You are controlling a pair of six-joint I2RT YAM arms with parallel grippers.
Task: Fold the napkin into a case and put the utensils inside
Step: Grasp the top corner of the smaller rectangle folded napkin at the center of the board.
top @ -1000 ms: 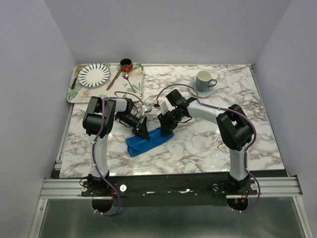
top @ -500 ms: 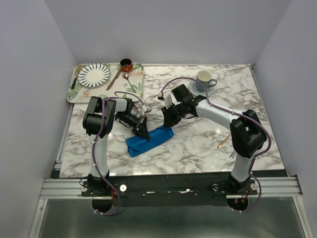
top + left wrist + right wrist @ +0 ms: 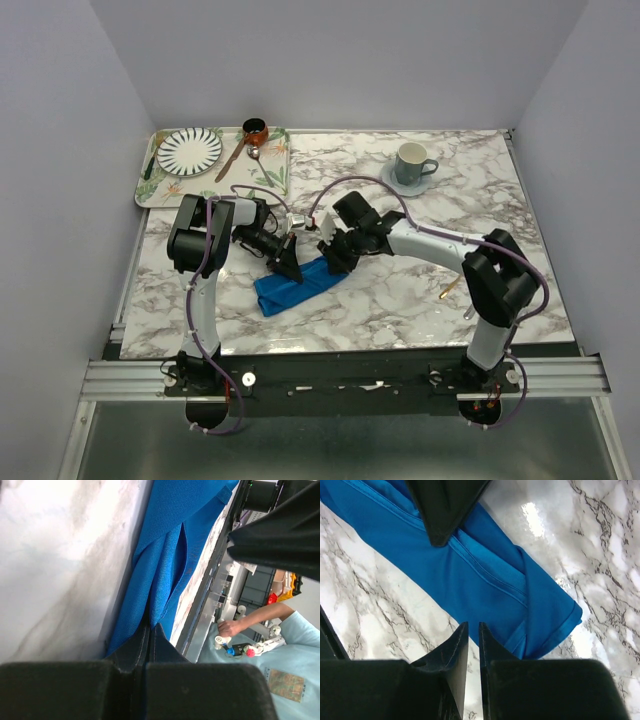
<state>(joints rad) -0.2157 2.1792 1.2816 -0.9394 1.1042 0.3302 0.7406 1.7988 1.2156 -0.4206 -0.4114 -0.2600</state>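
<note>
Napkin [image 3: 298, 283]: soft royal-blue woven cloth with hemmed edges, folded to a long narrow strip, lying aslant at centre of the top view on the glossy marble table [image 3: 400, 300]. Left gripper [image 3: 149, 628]: clamped on a fold of it; you likely want that layer raised so the pouch gapes. Right gripper [image 3: 473, 626]: fingers nearly together, slim gap, empty, over the strip's edge; send it for the slim gold spoon [image 3: 447, 291], centre right.

Your top camera looks down from high behind the near edge across the whole table [image 3: 400, 290]. Both wrist cameras sit very close on the blue napkin [image 3: 300, 283], which all three views share.
</note>
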